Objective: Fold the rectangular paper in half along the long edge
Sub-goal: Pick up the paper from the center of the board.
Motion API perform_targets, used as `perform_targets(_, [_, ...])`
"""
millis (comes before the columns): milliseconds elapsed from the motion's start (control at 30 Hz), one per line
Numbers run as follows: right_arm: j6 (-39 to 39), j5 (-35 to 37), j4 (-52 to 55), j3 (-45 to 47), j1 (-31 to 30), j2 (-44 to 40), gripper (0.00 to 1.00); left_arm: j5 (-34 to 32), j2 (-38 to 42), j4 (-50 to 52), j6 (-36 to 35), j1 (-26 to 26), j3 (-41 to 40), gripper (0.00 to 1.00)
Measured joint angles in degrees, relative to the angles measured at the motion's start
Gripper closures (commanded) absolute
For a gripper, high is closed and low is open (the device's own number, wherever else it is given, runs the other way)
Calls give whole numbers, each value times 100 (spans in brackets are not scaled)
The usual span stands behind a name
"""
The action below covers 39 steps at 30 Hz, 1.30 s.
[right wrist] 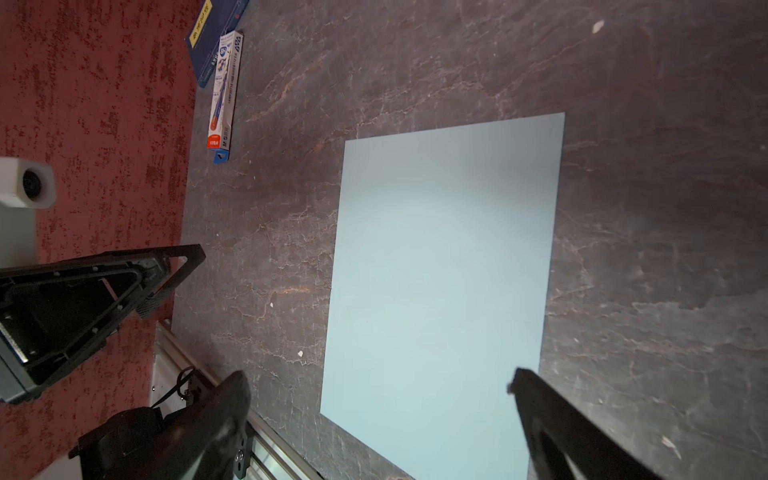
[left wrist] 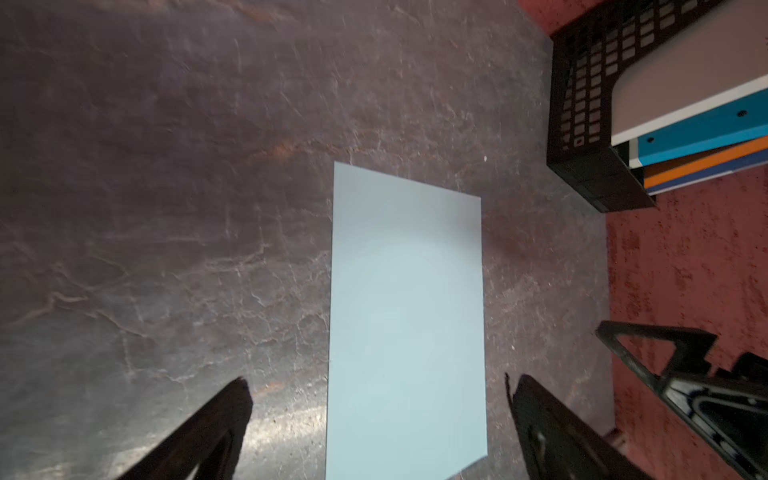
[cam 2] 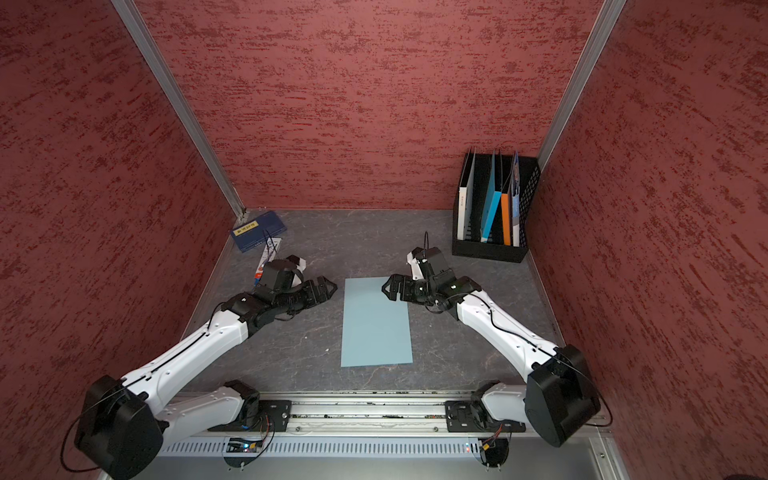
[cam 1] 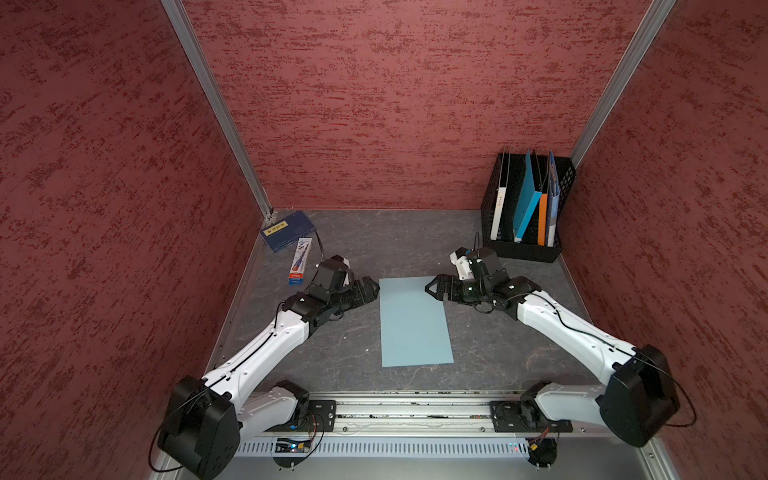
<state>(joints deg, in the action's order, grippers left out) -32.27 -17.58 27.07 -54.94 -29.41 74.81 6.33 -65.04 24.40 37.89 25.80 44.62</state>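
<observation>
the rectangular paper (cam 1: 415, 322) lies flat and unfolded on the dark marbled table (cam 1: 357, 245). it sits near the middle of the table, with its long edges running away from the arm bases.

left gripper (cam 1: 371, 289): positioned well above the table, just beside the paper's far left corner, tips pointing toward the sheet. in the left wrist view the two fingers (left wrist: 216, 432) stand spread wide. a strip of the paper and bare table show between them. nothing is held.

right gripper (cam 1: 432, 287): positioned over the paper's far right corner in both top views. it does not touch the sheet. in the right wrist view the fingers (right wrist: 552, 419) stand spread wide, with the sheet lying flat beneath them. nothing is pinched.

the two grippers face each other across the far short edge of the paper.

surroundings: a black mesh file holder (cam 1: 525, 249) stands in the far right corner, holding upright books and folders, well apart from the paper. a dark navy booklet (cam 1: 286, 230) with a yellow label lies in the far left corner. a pen box (cam 1: 300, 262) lies just beside it, near the left arm's wrist.
</observation>
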Motion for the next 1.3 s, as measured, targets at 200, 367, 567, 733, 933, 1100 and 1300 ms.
perform_targets(200, [-70,625,284,81,26,-50,1,-398,-669,533,7,85,553,1])
perform_targets(367, [-245,741,562,319,-105,146,3,42,-1351,820,282,98,629,3])
perform_targets(567, [-365,761,608,822,-426,245,2,874,-1620,713,820,304,455,5])
perform_targets(733, [-420,737,474,1346,-479,87,2,1318,-1631,592,1211,636,177,5])
perform_targets(933, [-431,708,262,1652,-490,20,4,1401,-1727,474,1368,846,0,13])
perform_targets(1100, [-389,680,149,1659,-490,17,4,1237,-2028,404,1318,857,-37,88])
perform_targets(1300, [-299,667,140,1655,-490,-81,3,1012,-2267,409,1108,839,-35,95])
